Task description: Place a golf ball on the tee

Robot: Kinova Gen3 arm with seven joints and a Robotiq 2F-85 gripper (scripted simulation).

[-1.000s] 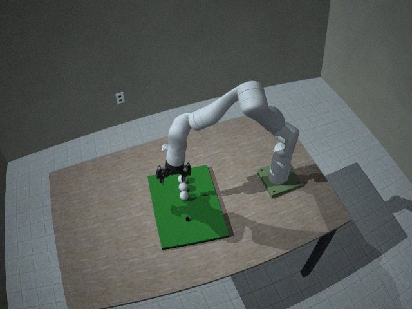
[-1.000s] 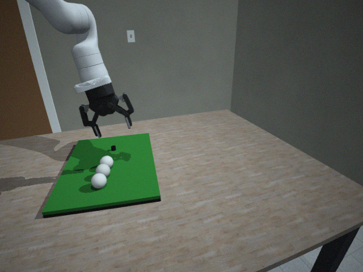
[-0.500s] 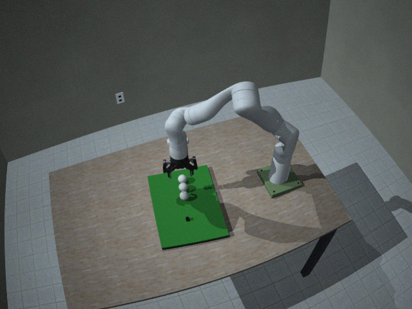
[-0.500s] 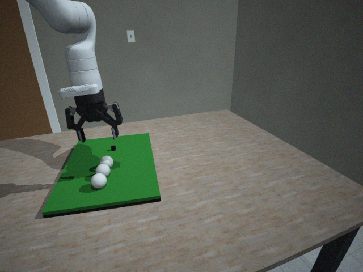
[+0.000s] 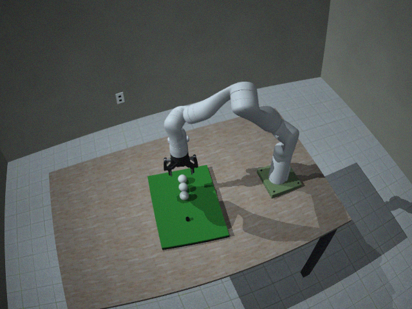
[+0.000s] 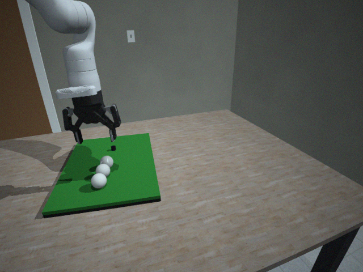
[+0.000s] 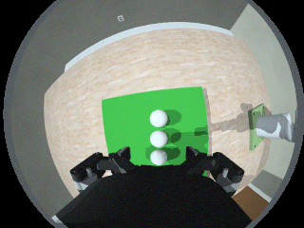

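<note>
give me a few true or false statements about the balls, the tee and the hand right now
1. Three golf balls lie in a row on the green mat. True.
2. A ball already sits on the rubber tee. False: the tee is bare.
3. The hand is shut on a ball. False: it is open and holds nothing.
4. The hand hangs above the mat. True.
5. The tee stands off the mat on the wood. False: it stands on the mat.
</note>
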